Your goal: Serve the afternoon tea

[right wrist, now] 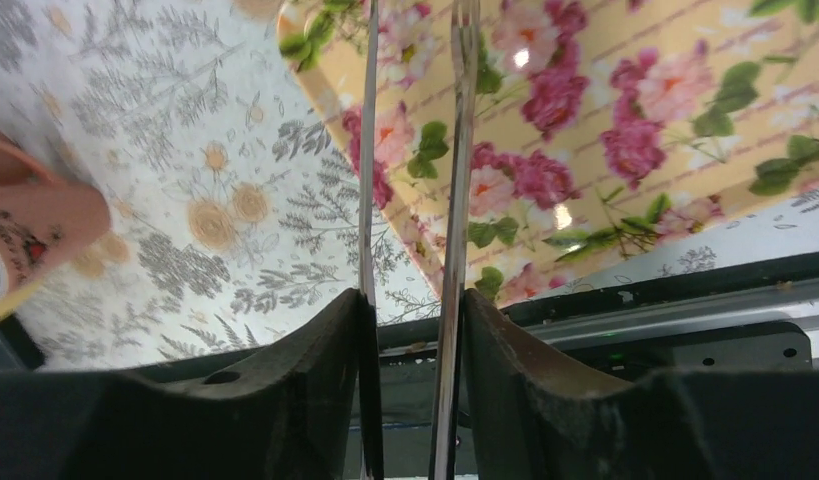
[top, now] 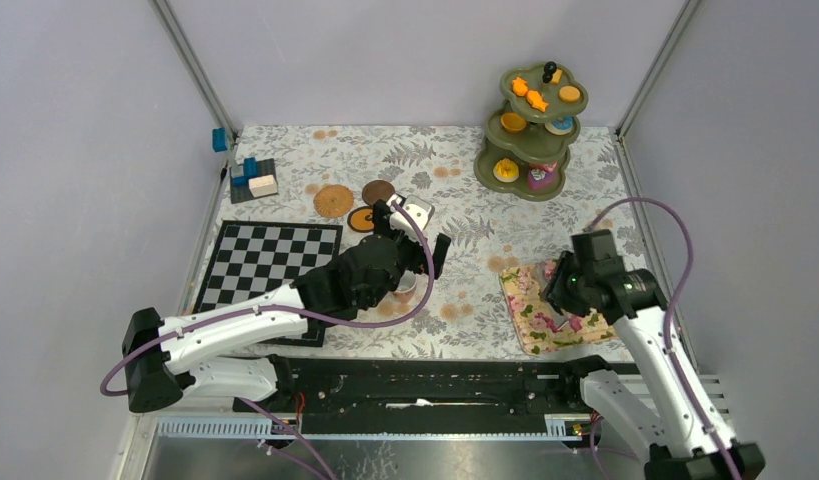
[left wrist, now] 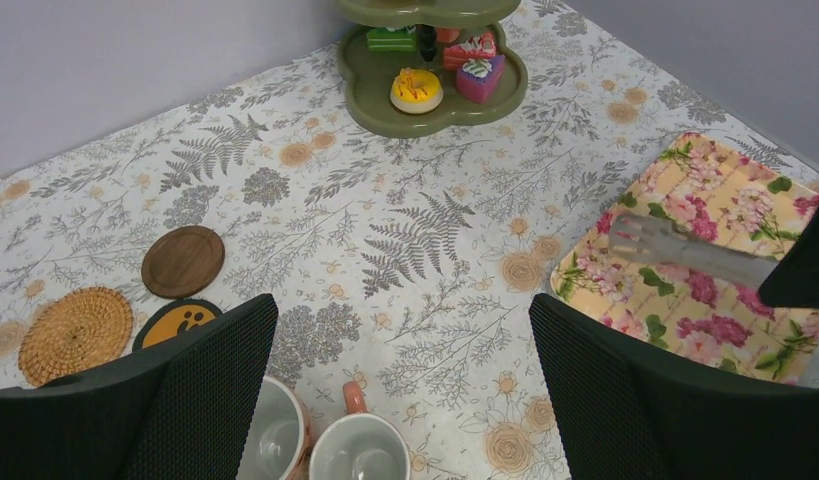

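My left gripper (top: pixel 417 262) (left wrist: pixel 400 310) is open and empty, hovering well above two pinkish mugs (left wrist: pixel 357 455) (left wrist: pixel 275 440) that stand side by side on the patterned tablecloth; they are mostly hidden under it in the top view (top: pixel 405 286). My right gripper (top: pixel 565 292) (right wrist: pixel 413 310) is shut on metal tongs (right wrist: pixel 463 150) (left wrist: pixel 685 247), held over the floral cloth (top: pixel 555 310). One pinkish mug (right wrist: pixel 35 225) shows at its left. The olive-green stand (top: pixel 530 130) (left wrist: pixel 435 95) with small cakes and donuts is at the back right. No yellow mug is in view.
Three round coasters lie left of centre: woven (top: pixel 333 200) (left wrist: pixel 75 330), dark wood (top: pixel 378 191) (left wrist: pixel 183 261), and a black-and-yellow smiley (top: pixel 362 219) (left wrist: pixel 175 322). A chessboard (top: pixel 270 262) lies at the left, with blue and white blocks (top: pixel 253 180) behind it.
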Robot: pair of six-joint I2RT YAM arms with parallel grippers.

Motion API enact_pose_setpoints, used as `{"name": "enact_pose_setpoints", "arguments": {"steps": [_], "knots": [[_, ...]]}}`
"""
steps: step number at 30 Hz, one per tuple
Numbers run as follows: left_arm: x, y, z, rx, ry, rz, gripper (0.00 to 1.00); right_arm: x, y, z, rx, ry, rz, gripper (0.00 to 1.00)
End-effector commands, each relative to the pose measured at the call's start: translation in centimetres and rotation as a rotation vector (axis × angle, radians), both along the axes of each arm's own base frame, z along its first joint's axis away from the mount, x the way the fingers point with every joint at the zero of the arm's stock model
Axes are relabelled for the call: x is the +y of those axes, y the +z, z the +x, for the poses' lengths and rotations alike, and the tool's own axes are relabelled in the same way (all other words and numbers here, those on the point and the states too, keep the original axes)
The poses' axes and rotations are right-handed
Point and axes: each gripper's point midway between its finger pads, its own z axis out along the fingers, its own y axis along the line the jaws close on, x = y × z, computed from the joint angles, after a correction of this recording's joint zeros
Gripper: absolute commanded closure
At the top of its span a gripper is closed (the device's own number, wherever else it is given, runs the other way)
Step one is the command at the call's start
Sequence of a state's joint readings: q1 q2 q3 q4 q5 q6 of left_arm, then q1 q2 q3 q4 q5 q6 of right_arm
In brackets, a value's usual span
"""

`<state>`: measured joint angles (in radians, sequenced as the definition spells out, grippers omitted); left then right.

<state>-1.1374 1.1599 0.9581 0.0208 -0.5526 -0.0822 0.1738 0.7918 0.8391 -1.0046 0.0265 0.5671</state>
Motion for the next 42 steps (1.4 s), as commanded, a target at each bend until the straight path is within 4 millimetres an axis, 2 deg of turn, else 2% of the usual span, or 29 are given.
{"name": "enact_pose_setpoints", "arguments": {"steps": [1,3,7,12,16,20,23,25,28,35,38,42], "knots": [[0.1,2.8,0.0,-0.019,0.003,-0.08,0.01,1.3,-2.0,1.0,0.038,-0.024,-0.102,0.52],[0.3,2.9,0.1,-0.022,0.015,-0.082,0.01,0.7,-2.7,0.8,0.049,-0.046,-0.181,0.5],[0.8,2.9,0.3,-0.029,0.044,-0.079,0.01,0.3,-4.2,0.4,0.052,-0.063,-0.205,0.49],[0.3,2.5,0.5,-0.025,0.037,-0.058,0.01,2.2,-7.3,0.3,0.061,-0.066,-0.115,0.45],[0.0,2.5,0.6,-0.02,0.035,-0.055,0.01,4.2,-8.5,1.9,0.006,-0.084,-0.012,0.44],[0.3,2.9,0.7,-0.024,0.048,-0.054,0.01,4.9,-10.2,2.3,0.029,-0.075,0.0,0.41],[0.9,3.5,0.9,-0.033,0.072,-0.056,0.01,5.1,-10.7,2.1,0.049,-0.073,0.0,0.38],[1.0,3.8,1.0,-0.034,0.085,-0.067,0.01,4.8,-10.8,1.7,0.05,-0.081,0.001,0.36],[1.2,2.9,0.9,-0.003,0.095,-0.051,0.01,4.5,-10.1,1.4,0.028,-0.09,0.012,0.26],[0.7,1.8,1.2,0.036,0.11,-0.041,0.01,3.6,-8.5,1.3,-0.001,-0.101,-0.021,0.11],[0.4,2.2,1.3,0.037,0.116,-0.048,0.01,3.7,-8.1,1.4,-0.001,-0.084,-0.024,0.06],[0.4,3.1,1.7,0.034,0.129,-0.065,0.01,3.3,-5.7,2.4,-0.061,-0.071,-0.05,0.03]]}}
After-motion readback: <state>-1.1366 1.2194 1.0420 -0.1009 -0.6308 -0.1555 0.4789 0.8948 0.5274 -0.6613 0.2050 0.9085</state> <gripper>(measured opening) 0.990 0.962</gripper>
